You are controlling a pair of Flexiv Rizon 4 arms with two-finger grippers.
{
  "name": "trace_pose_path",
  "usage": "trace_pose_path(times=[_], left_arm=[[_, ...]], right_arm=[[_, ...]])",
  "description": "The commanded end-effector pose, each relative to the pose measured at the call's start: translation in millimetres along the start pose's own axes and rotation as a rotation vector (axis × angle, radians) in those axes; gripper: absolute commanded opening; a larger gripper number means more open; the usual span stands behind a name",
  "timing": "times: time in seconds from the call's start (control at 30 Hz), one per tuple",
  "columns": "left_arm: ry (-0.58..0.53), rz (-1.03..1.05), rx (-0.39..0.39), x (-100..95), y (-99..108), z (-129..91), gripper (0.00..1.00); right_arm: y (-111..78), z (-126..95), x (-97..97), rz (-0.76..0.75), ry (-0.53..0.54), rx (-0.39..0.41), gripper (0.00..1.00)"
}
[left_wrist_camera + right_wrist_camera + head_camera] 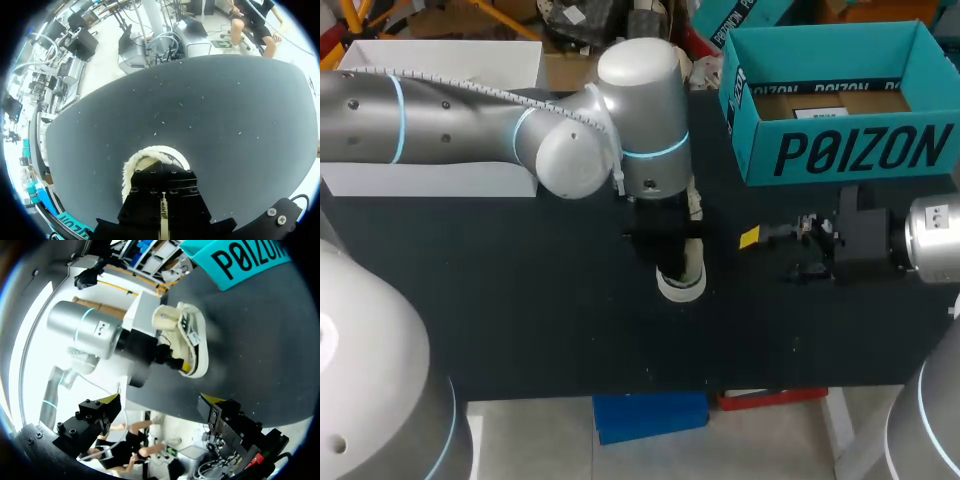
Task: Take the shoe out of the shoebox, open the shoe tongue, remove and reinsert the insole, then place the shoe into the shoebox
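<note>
A cream shoe [686, 283] with a fleecy lining lies on the black table [520, 300], near the middle. My left gripper [670, 255] points straight down into its opening. In the left wrist view the fingers [150, 192] are pressed together on a thin pale strip, apparently the insole, with the fleecy heel rim [150, 154] just ahead. The right wrist view shows the shoe [192, 340] on its sole, with a yellow fingertip of the left gripper [183, 367] at its heel end. My right gripper [775, 255] hangs open to the right of the shoe with nothing between its fingers [107, 402]. The teal shoebox [840, 150] stands open at the back right.
A white box [440, 62] sits at the back left, partly behind my left arm. The table's front edge runs below the shoe. Bare black tabletop lies to the left of the shoe and between the shoe and my right gripper.
</note>
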State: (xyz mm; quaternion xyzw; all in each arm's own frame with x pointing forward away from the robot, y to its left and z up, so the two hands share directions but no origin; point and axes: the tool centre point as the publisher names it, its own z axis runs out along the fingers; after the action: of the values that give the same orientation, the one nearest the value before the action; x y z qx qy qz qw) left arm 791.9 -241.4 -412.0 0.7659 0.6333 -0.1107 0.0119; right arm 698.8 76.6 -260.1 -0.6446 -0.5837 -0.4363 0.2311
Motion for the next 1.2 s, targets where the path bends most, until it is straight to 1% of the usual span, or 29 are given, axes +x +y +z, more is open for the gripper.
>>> trace_pose_path(times=[0.03,0.1,0.23,0.33,0.47,0.53,0.63,0.67,0.73,0.83,0.9,1.03,1.2], left_arm=[[0.009,0.000,0.018,-6.0,7,19,0.00],[0.005,0.001,0.019,-7.4,6,17,0.00],[-0.016,0.002,0.000,-5.2,8,2,0.00],[-0.043,-0.012,-0.024,-1.3,10,-17,0.00],[-0.103,-0.064,-0.066,3.0,16,-53,0.00],[-0.160,-0.122,-0.083,8.2,23,-71,0.00],[-0.322,-0.262,-0.048,9.0,29,-100,0.00],[-0.346,-0.286,-0.058,10.0,32,-109,0.00],[-0.444,-0.377,-0.039,12.3,38,-125,0.00],[-0.498,-0.436,-0.086,19.2,54,-148,0.00],[-0.538,-0.488,-0.095,24.4,65,-157,0.00],[-0.544,-0.545,-0.147,33.2,82,-172,0.00],[-0.532,-0.624,-0.194,45.7,110,-176,0.00]], right_arm=[[0.5,0,0.6,0.001,-0.003,0.001,1.00],[0.5,0,0.6,0.001,-0.003,0.001,1.00],[0.5,0,0.6,0.001,-0.003,0.001,1.00],[0.5,0,0.6,0.001,-0.003,0.001,1.00],[0.5,0,0.6,0.001,-0.003,0.001,1.00],[0.5,0,0.6,0.001,-0.003,0.001,1.00],[0.5,0,0.6,0.001,-0.003,0.001,1.00],[0.5,0,0.6,0.001,-0.003,0.001,1.00],[0.5,0,0.6,0.001,-0.003,0.001,1.00],[0.5,0,0.6,0.001,-0.003,0.001,1.00],[0.5,0,0.6,0.001,-0.003,0.001,1.00],[0.5,0,0.6,0.001,-0.003,0.001,1.00],[0.5,0,0.6,0.001,-0.003,0.001,1.00]])
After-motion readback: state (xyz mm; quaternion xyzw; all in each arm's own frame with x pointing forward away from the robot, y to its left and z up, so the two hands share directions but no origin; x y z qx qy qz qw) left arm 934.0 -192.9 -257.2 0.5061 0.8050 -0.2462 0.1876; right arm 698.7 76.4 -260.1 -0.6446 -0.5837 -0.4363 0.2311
